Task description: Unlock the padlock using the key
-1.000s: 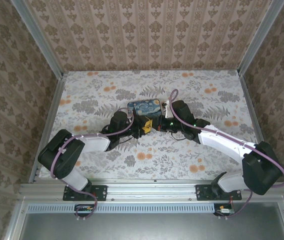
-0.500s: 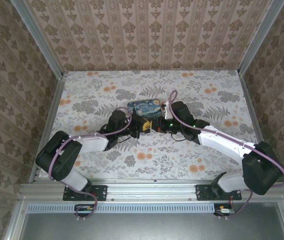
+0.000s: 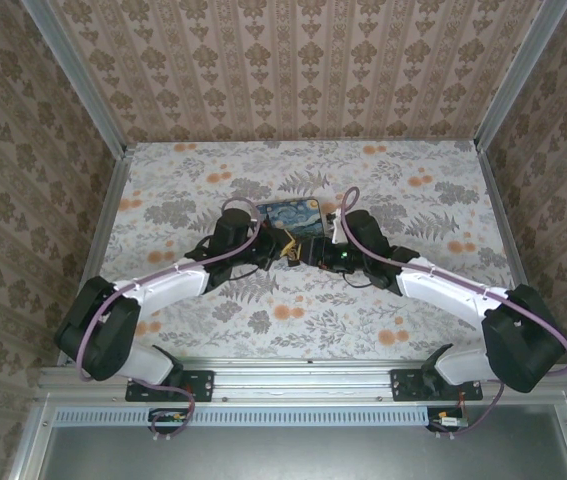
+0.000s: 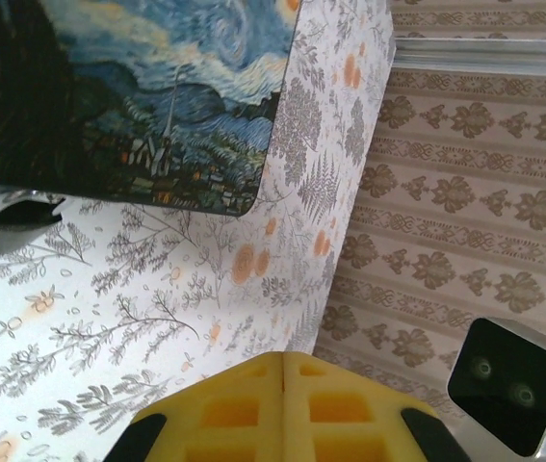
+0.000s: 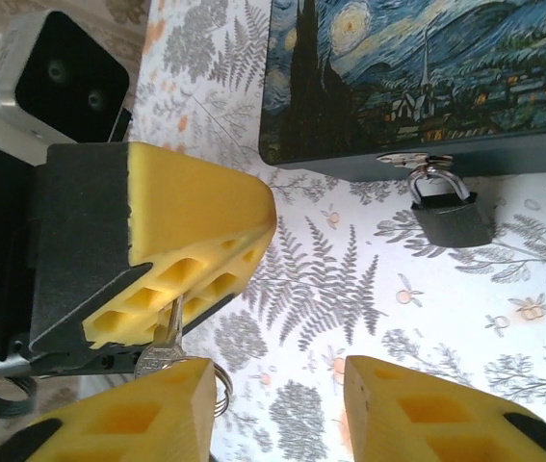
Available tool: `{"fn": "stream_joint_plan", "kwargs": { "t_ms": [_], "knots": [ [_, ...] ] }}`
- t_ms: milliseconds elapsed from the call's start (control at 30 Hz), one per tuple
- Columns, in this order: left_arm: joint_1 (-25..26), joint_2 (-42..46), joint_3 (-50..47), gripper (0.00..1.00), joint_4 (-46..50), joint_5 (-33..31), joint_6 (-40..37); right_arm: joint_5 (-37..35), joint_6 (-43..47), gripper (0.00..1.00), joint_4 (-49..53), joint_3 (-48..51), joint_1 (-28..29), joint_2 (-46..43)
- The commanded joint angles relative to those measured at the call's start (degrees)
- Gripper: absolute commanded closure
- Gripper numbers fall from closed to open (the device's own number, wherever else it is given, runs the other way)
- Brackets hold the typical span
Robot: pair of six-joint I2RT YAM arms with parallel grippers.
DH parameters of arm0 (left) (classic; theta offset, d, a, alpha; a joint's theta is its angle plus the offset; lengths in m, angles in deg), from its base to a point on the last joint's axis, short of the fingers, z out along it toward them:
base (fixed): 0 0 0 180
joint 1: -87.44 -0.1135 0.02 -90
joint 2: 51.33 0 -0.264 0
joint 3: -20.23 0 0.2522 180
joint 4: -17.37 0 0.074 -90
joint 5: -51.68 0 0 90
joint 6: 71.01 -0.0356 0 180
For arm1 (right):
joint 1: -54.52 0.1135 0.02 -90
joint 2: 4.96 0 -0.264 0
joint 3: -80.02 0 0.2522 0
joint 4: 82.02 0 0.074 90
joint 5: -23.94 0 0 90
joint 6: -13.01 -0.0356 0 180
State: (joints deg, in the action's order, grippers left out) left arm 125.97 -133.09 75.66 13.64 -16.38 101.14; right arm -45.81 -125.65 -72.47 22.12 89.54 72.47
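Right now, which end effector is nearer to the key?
Left. The left end effector is shut on the key; the right end effector, open, sits just beside it.

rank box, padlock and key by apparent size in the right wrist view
1. box, largest, though cropped by the frame
2. padlock
3. key, partly hidden and nearer the camera, so 2 versus 3 is unsure
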Motion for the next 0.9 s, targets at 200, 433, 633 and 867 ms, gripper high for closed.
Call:
{"fn": "stream_joint_plan", "kwargs": {
  "t_ms": [200,433,633,867],
  "knots": [
    [-0.16,0.75,1.52,1.00,0.82,-2.44,-8.06,3.89,-8.93,0.52,-13.29,3.19,1.04,0.62],
    [-0.11,0.81,1.34,1.00,-0.43,-2.69,-7.53,4.52,-9.96,0.54,-15.48,2.35,1.98,4.24],
    [-0.23,0.81,1.61,1.00,-0.74,-2.69,-7.36,5.00,-9.68,0.61,-15.55,2.04,2.41,5.27],
    [-0.20,0.63,0.85,1.00,-3.05,-2.94,-6.44,6.32,-12.24,0.63,-19.78,2.68,2.50,6.62]
  ]
}}
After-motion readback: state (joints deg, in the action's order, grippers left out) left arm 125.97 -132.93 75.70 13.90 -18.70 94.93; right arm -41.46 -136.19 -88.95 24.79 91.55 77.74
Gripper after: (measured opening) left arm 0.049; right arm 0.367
